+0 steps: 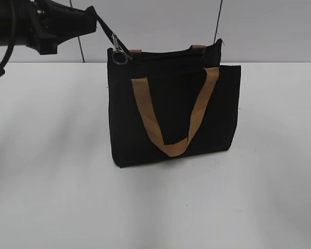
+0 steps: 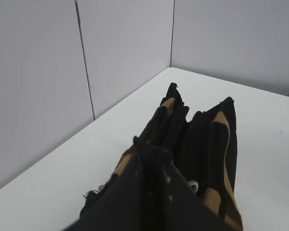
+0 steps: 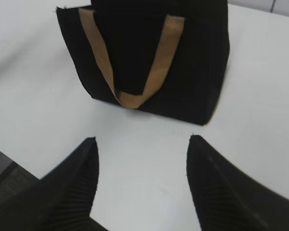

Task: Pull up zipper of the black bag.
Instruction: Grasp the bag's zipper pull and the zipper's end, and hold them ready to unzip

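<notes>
Black bag (image 1: pixel 173 114), boxy cloth; left gripper (image 1: pixel 96 15) pinches its black strap; right gripper (image 3: pixel 142 159) spread apart.

No legible text, label, brand, number or sign appears in any view. The black bag (image 1: pixel 173 111) carries no readable marking on the face toward the right gripper (image 3: pixel 142 159), and its tan handles (image 1: pixel 171 114) are plain.
</notes>
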Tool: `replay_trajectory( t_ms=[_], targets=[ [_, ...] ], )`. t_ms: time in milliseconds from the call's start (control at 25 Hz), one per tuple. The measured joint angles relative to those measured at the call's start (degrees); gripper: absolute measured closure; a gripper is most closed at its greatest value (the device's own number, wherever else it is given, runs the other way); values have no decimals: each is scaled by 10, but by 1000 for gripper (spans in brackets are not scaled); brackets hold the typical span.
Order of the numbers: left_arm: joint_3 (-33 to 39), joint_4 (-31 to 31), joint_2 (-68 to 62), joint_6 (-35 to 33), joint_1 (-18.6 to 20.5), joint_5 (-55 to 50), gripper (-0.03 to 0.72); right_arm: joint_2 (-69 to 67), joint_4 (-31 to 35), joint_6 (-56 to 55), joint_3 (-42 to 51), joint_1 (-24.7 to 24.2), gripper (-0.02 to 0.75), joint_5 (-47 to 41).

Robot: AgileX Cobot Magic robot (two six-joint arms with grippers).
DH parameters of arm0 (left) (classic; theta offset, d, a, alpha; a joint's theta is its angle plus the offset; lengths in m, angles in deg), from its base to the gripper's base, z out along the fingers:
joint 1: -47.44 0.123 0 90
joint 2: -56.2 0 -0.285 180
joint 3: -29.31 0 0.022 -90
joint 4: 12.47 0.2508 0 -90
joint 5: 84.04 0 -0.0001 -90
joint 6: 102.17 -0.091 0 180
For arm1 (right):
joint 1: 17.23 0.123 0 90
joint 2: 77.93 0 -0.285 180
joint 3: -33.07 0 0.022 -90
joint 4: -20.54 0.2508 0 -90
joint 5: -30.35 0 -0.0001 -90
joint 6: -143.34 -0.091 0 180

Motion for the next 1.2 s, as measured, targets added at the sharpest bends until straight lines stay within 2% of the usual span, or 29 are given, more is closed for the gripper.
replay_trajectory(
  t_ms=[120, 240, 480, 640, 800, 1200],
  targets=[
    [0, 0, 0, 0, 0, 0, 665, -62, 63, 78, -13, 4, 286, 15],
    [0, 0, 0, 0, 0, 0, 665, -138, 123, 142, -19, 37, 286, 37],
    [0, 0, 0, 0, 0, 4, 665, -262, 163, 197, -39, 192, 286, 155],
    [0, 0, 0, 0, 0, 4, 665, -360, 168, 201, -91, 270, 286, 217],
    [0, 0, 0, 0, 0, 6, 665, -453, 171, 198, -152, 302, 286, 247],
    [0, 0, 0, 0, 0, 7, 665, -614, 191, 203, -288, 319, 286, 250]
  ],
)
